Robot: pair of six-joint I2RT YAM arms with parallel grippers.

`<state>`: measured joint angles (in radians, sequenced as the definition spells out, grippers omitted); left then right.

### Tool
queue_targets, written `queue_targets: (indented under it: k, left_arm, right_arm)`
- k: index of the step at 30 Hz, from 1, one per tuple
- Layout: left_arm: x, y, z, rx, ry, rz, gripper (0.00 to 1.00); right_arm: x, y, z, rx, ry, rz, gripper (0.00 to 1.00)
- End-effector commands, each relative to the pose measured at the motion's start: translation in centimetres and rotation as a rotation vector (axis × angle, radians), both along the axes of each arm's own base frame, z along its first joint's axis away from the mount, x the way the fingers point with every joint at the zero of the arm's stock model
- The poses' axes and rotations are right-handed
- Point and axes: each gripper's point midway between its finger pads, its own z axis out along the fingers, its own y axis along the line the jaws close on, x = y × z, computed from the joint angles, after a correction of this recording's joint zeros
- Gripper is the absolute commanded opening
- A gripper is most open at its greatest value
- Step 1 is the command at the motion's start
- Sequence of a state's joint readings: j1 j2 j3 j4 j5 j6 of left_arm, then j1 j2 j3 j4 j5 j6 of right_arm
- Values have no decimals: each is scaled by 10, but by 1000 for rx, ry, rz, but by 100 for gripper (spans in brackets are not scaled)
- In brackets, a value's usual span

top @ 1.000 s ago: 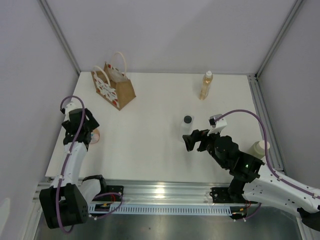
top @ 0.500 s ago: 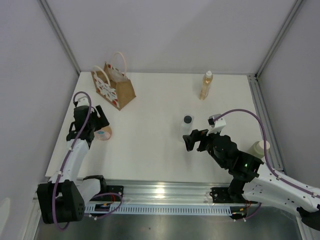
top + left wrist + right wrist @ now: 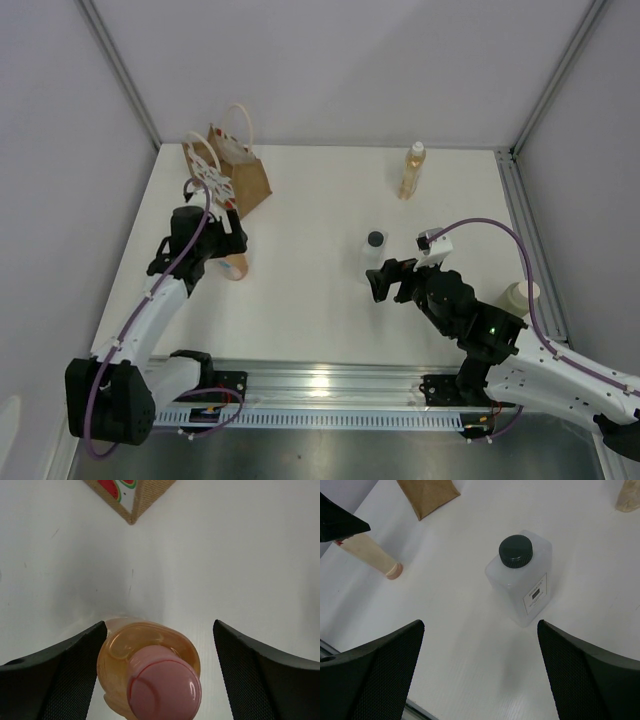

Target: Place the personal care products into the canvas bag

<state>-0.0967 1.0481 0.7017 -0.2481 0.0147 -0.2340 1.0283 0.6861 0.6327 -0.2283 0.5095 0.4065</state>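
A white, matte table fills the middle, closed in by a pale grey back wall and matching side panels, which meet at slim aluminium corner posts. A silver metal rail runs along the near edge. The light is soft and even, seemingly from overhead, and shadows are faint.

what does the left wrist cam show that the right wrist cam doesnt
Only the left wrist view: the peach bottle up close, pink cap toward the lens, between the fingers of the left claw with a gap on one side, and the red-and-white pattern on the canvas bag.
Only the right wrist view: the white bottle with its black cap, the amber bottle at the frame edge, and the open right claw.
Both: the peach bottle, the bag and the white table.
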Motion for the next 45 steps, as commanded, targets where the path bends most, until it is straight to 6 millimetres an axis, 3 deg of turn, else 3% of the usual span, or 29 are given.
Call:
queue_targets:
  k: [1,5,6,10,12,19,23,30,39,45]
  left_arm:
    - [12,-20,26,-26,-72,-76,91]
    - [10,-16,26,-45,-51,-24,94]
    - [10,-7,26,-32,-44,35,94]
    - [-12,16,16,-64,23,295,95]
    - [-23,20,11,-62,4,345,95]
    - [-41,8,30,-59,-109,403,93]
    - [-47,-3,28,-82,-119,433,90]
    - [-36,-24,8,-90,-59,446,88]
    - [-4,-21,31,30,-154,421,90]
    - [12,-20,38,83,-162,372,81]
  right_arm:
    - [3,-2,24,40,-37,-20,100]
    - [3,-2,24,40,-37,-20,99]
    - [3,-2,25,41,-38,-20,99]
    - [2,0,25,44,-35,-10,99]
    - [2,0,25,44,-35,-10,99]
    - [1,0,26,46,-35,-8,99]
    - [1,-1,26,43,-35,-11,99]
    - [1,-2,27,45,-37,-13,99]
    - [1,-3,28,47,-37,-16,99]
    - [1,-3,28,47,-37,-16,99]
